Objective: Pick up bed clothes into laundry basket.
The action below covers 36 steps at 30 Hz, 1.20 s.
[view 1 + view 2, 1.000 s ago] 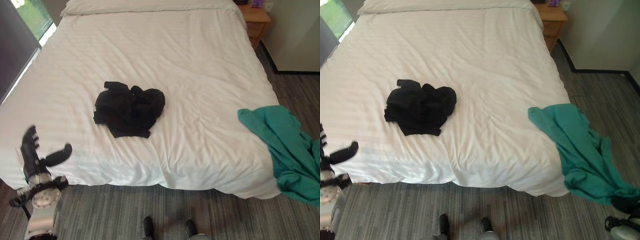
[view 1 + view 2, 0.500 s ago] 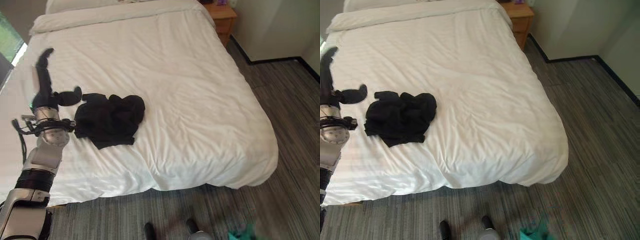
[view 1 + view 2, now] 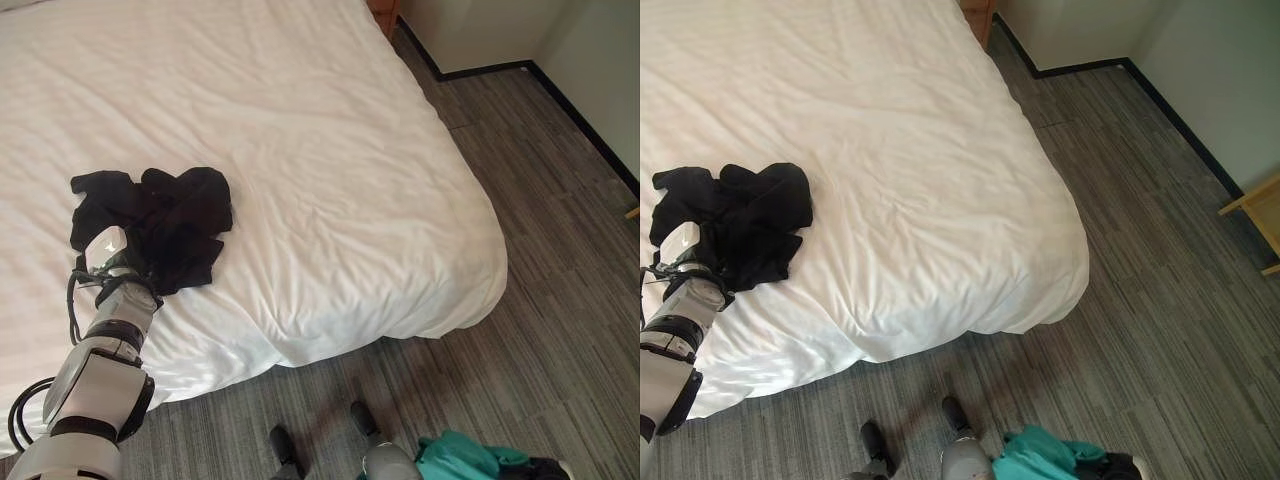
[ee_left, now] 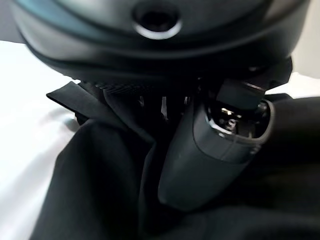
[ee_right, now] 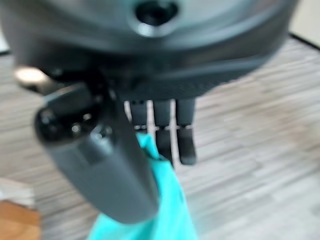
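Observation:
A crumpled pile of black clothes (image 3: 170, 215) lies on the white bed (image 3: 330, 150) near its front left side. My left hand (image 3: 109, 246) rests on the near edge of that pile, sunk into the cloth. In the left wrist view its thumb (image 4: 200, 165) lies against the black clothes (image 4: 90, 200). A teal garment (image 3: 462, 458) hangs low over the carpet in front of the bed. My right hand (image 5: 100, 155) is shut on it, and the teal garment (image 5: 167, 210) is pinched between thumb and curled fingers.
Grey striped carpet (image 3: 560, 260) runs along the bed's right side and foot. A pale wall with black skirting (image 3: 590, 130) stands at the right. A wooden furniture piece (image 3: 1260, 215) juts in at the right edge, and a wooden nightstand corner (image 3: 382, 8) shows by the bed's far corner.
The camera has swung right and down. My left hand dropped from raised beside the black clothes onto them. The teal garment left the bed's corner and now hangs from my right hand.

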{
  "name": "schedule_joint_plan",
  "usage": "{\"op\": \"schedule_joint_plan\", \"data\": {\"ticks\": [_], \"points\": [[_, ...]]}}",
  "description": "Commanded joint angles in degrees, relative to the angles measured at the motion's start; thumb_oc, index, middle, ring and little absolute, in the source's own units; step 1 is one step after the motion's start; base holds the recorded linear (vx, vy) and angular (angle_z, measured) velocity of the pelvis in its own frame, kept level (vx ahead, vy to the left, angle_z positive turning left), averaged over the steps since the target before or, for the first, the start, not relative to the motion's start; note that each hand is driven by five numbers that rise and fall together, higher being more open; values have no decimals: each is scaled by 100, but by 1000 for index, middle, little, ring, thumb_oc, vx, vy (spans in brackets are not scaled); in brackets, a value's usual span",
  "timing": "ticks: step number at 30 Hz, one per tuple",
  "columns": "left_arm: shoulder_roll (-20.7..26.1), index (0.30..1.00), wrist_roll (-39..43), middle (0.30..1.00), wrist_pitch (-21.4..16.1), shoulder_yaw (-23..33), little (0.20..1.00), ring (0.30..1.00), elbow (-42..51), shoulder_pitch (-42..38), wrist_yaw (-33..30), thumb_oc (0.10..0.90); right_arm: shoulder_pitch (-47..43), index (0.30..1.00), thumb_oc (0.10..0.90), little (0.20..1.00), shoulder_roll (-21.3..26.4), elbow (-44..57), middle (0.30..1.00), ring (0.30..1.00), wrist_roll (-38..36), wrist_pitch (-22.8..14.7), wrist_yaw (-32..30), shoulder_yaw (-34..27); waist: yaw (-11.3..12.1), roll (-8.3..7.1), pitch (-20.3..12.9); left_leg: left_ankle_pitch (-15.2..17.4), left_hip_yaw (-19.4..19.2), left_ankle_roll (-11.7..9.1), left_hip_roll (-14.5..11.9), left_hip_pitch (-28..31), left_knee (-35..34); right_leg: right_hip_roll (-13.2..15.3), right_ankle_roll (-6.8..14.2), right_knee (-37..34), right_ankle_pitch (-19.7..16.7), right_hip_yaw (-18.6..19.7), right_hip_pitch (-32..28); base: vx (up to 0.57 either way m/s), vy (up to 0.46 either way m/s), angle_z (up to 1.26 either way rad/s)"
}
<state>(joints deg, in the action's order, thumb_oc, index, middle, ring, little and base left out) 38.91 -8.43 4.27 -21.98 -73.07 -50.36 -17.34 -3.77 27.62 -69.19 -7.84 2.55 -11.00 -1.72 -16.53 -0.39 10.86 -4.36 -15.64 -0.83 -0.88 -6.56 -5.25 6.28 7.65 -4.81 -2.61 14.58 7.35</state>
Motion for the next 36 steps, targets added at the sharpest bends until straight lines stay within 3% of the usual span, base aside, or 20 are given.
{"op": "schedule_joint_plan", "data": {"ticks": [1,4,5,6,9,10,11,12,14,15,17,21,24,27,29,32,33,34,35,36], "points": [[63,300,233,300,-283,-150,300,300,304,-911,-91,400,-87,300,400,300,760,-61,300,300,-71,-144,-283,-8,177,-143,-64,493,26,-379,-302,130,25,331,710,-19,-581,-816,401,-112,-114,-37],[236,300,522,300,-391,-105,300,300,2233,-1349,-925,400,-234,300,400,300,590,150,300,300,-154,-283,-472,-1,536,-150,53,374,-139,-458,-579,89,25,600,656,-10,-545,-2382,195,-141,-185,-63],[452,300,329,300,-472,-1,300,300,3639,-1405,-1290,400,-263,300,400,300,461,190,300,300,-140,-311,-486,69,755,-173,81,290,-327,-497,-796,150,25,746,591,92,-408,-2895,-80,-175,-154,-56],[463,300,319,300,-448,17,300,300,3679,-1380,-1289,400,-268,300,400,300,458,192,300,300,-138,-310,-488,74,755,-182,90,259,-335,-497,-795,146,25,746,580,88,-429,-2888,-73,-218,-191,-24],[690,300,35,300,-674,609,300,300,5445,-1007,-1779,400,-177,300,400,300,357,317,300,300,-69,-354,-537,56,1066,-265,60,169,-662,-526,-1052,240,25,1132,596,376,-392,-2991,-503,-213,-135,-32],[809,300,-93,300,-834,1070,300,300,6300,-585,-1924,400,-94,300,400,300,305,352,300,300,35,-345,-557,-26,1294,-314,-24,69,-861,-560,-1186,237,26,1467,651,504,-579,-3205,-810,-256,-154,-87],[800,300,-114,300,-796,1174,300,300,6411,-445,-1898,400,-73,300,400,300,334,365,300,300,41,-341,-558,1,1295,-298,-25,78,-893,-561,-1177,282,26,1476,657,486,-592,-3177,-837,-380,-250,-104],[839,300,-135,300,-1015,1592,300,300,7060,100,-1935,400,-16,300,400,300,297,369,300,300,229,-312,-578,-98,1606,-344,-125,-96,-1085,-609,-1345,205,76,1832,707,613,-907,-3577,-1099,-191,-144,-91],[789,300,-134,300,-1067,1821,300,300,7390,476,-1842,400,14,300,400,300,339,396,300,300,317,-293,-574,-89,1712,-334,-191,-48,-1069,-677,-1403,260,78,1934,735,604,-1002,-3643,-1257,-192,-234,-93],[646,300,-90,300,-1249,2083,300,300,7905,1142,-1620,400,22,300,400,300,434,467,300,300,551,-263,-573,-88,1956,-358,-278,-216,-1264,-755,-1578,238,113,2150,735,669,-1333,-3987,-1438,-217,-253,-82],[478,300,-54,300,-1333,2238,300,300,8233,1629,-1433,400,41,300,400,300,507,506,300,300,686,-241,-589,-79,2030,-313,-316,-276,-1308,-843,-1675,284,133,2141,735,632,-1361,-4100,-1586,-244,-250,-76],[-515,300,627,300,-1646,1996,300,300,8524,2917,-823,400,-227,300,400,300,829,827,300,300,1039,-196,-658,30,2129,-184,-344,-820,-1583,-1114,-2126,332,162,1724,735,292,-165,-4314,-1754,-271,-271,-61],[-1110,300,1028,300,-1654,1688,300,300,8396,3218,-533,400,-421,300,400,300,1012,1149,300,300,1274,-235,-721,291,1995,7,-284,-1131,-1584,-1317,-2534,407,177,1242,626,114,368,-4191,-1767,-151,-309,-49],[-1506,300,1255,300,-1643,1324,300,300,8143,3244,-408,400,-645,300,400,300,1113,1495,300,300,1414,-249,-818,554,2033,134,-67,-1276,-1176,-1272,-2721,400,543,961,379,231,529,-4026,-1645,-121,-208,-110],[-1751,300,1411,300,-1645,956,300,300,7903,3350,-301,400,-844,300,400,300,1267,1948,300,300,1561,-298,-934,762,2096,105,102,-1013,-14,-1113,-2444,446,1124,803,160,420,583,-3747,-1479,-76,-281,-118],[-2018,300,1597,300,-1588,508,300,300,7585,3471,-151,400,-1258,300,400,300,1391,2548,300,300,1785,-351,-1062,1109,2182,6,185,-122,1589,-689,-1370,481,2263,513,-105,499,628,-2897,-1314,65,-349,-164],[-2075,300,1566,300,-1553,395,300,300,7572,3444,-143,400,-1413,300,400,300,1368,2611,300,300,1860,-353,-1089,1237,2225,16,211,120,1925,-555,-998,355,2673,391,-172,467,642,-2657,-1332,108,-236,-112],[-2075,300,1566,300,-1553,396,300,300,7571,3443,-143,400,-1415,300,400,300,1368,2610,300,300,1859,-353,-1089,1238,2221,14,205,120,1928,-554,-996,343,2677,393,-171,467,640,-2659,-1325,173,-246,-148],[-2218,300,1623,300,-1544,178,300,300,7448,3335,-214,400,-1776,300,400,300,1336,2494,300,300,1896,-325,-1163,1457,2376,48,288,351,2351,-430,-317,-22,3478,229,-264,330,626,-2295,-1473,263,-252,-142],[-2367,300,1966,300,-1553,-71,300,300,7384,3213,-229,400,-2148,300,400,300,1273,2190,300,300,1917,-204,-1227,1736,2539,56,372,432,2420,-359,193,-545,3813,176,-337,252,618,-2000,-1596,333,-251,-198]]}}
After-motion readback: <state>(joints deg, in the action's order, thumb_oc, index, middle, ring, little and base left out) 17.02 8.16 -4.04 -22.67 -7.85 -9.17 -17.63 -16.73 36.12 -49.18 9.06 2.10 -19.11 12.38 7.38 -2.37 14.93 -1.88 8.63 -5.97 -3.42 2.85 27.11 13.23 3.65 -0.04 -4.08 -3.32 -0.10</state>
